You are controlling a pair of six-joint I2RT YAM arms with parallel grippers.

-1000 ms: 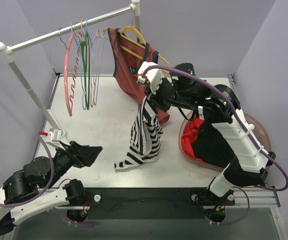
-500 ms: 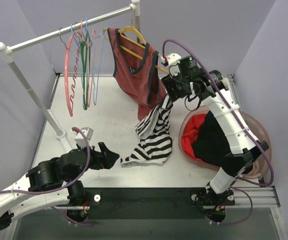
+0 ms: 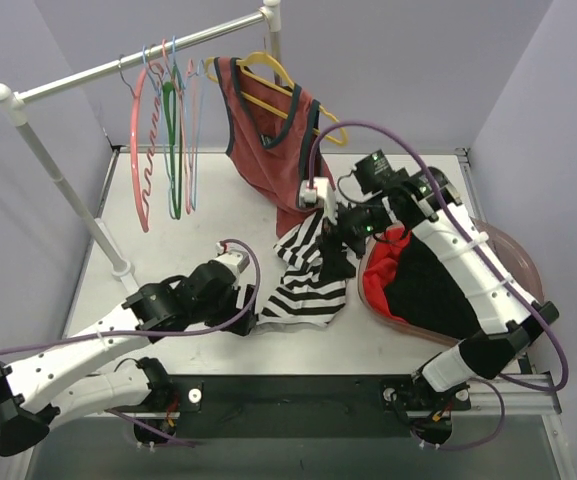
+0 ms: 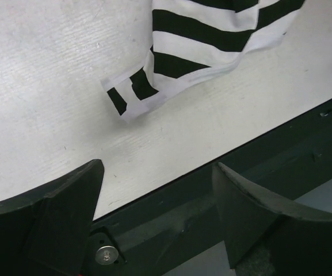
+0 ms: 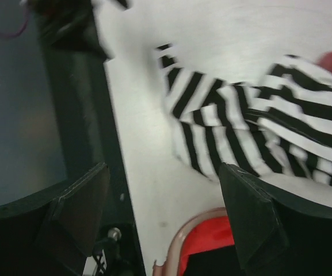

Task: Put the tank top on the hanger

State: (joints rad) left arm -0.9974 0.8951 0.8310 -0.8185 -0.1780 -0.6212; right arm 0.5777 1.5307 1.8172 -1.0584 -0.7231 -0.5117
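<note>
The basin (image 3: 528, 268) just beside my right gripper (image 5: 164, 207) holds a red garment (image 3: 380, 275) and a black garment (image 3: 433, 290). My right arm folds down, jaws wide and empty above the tank top (image 3: 303, 290), which is heaped on the table (image 3: 198, 230). My left gripper (image 4: 157, 195) sits low, wide open and empty. The top's corner lies just ahead of it and the table's near edge just under its fingertips. The hanger (image 3: 197, 170) hangs well beyond both.
</note>
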